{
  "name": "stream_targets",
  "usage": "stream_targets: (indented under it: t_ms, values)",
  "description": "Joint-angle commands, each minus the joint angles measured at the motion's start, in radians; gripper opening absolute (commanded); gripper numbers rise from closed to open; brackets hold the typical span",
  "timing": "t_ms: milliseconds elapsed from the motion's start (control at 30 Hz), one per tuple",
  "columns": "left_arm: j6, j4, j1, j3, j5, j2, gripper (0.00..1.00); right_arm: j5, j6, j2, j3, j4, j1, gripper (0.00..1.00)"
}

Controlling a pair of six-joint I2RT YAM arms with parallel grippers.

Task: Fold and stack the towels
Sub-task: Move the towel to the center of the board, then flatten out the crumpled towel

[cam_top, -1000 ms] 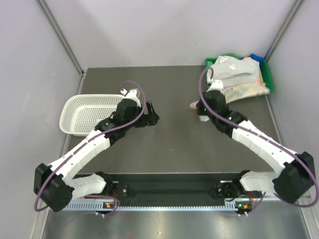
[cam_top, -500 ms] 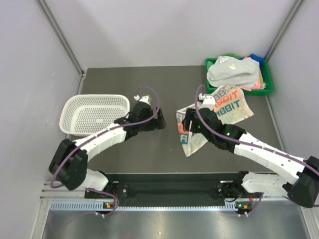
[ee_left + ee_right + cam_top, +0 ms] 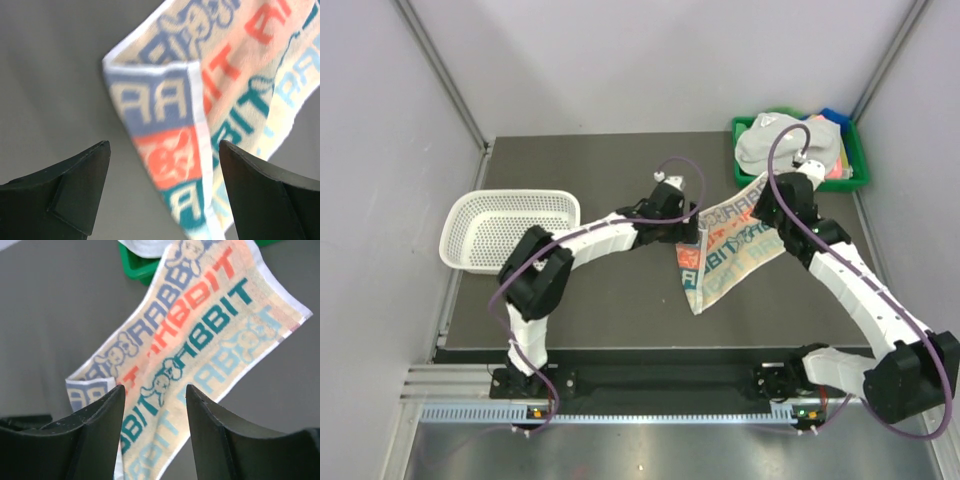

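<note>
Green tray (image 3: 858,160): it sits on the dark table (image 3: 610,170) and holds a heap of cloths, with a grey-white towel (image 3: 785,148) on top.
Rabbit towel (image 3: 740,240): it lies flat on the table just beside the tray and stretches away from it. It is white with coloured letters and little rabbits. A corner on the side away from the tray is folded over.
Right tool (image 3: 155,388): it hangs over the towel end nearest the tray. Its fingers are apart and hold nothing.
Left tool (image 3: 164,145): it is by the folded corner, farther from the tray. Its fingers are wide apart, not closed on the towel.
White basket (image 3: 505,228): it is well apart from the tray, past the left tool.
</note>
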Motion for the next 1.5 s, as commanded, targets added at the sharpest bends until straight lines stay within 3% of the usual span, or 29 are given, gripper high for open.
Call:
stream_targets:
  t_ms: [0,167,433,467,567,600,700,1067,1300,1467]
  values:
    - [0.083,-0.056,-0.056,0.163,-0.098,0.102,0.93,-0.096,-0.023,-0.012,-0.034,0.014,-0.010,0.52]
    - [0.129,-0.188,-0.100,0.405,-0.213,0.288,0.84,-0.155,0.052,-0.085,-0.146,0.029,-0.005,0.46]
    - [0.123,-0.298,-0.113,0.528,-0.325,0.421,0.67,-0.173,0.115,-0.213,-0.243,0.015,0.016,0.41]
    - [0.117,-0.306,-0.113,0.530,-0.336,0.429,0.54,-0.174,0.121,-0.222,-0.248,0.012,0.023,0.40]
    - [0.093,-0.323,-0.113,0.511,-0.363,0.435,0.34,-0.156,0.154,-0.240,-0.269,0.015,0.090,0.38]
    - [0.071,-0.331,-0.113,0.505,-0.374,0.431,0.15,-0.139,0.166,-0.240,-0.275,0.011,0.137,0.38]
    - [0.034,-0.341,-0.115,0.462,-0.400,0.388,0.01,-0.080,0.215,-0.223,-0.294,0.018,0.237,0.38]
    - [-0.052,-0.291,-0.112,0.152,-0.399,0.098,0.04,-0.006,0.385,-0.046,-0.332,0.127,0.444,0.46]
    - [-0.145,-0.288,-0.110,0.002,-0.414,-0.023,0.08,0.112,0.607,0.123,-0.338,0.193,0.694,0.48]
    - [-0.179,-0.274,-0.098,-0.075,-0.405,-0.057,0.09,0.213,0.796,0.151,-0.378,0.187,0.866,0.51]
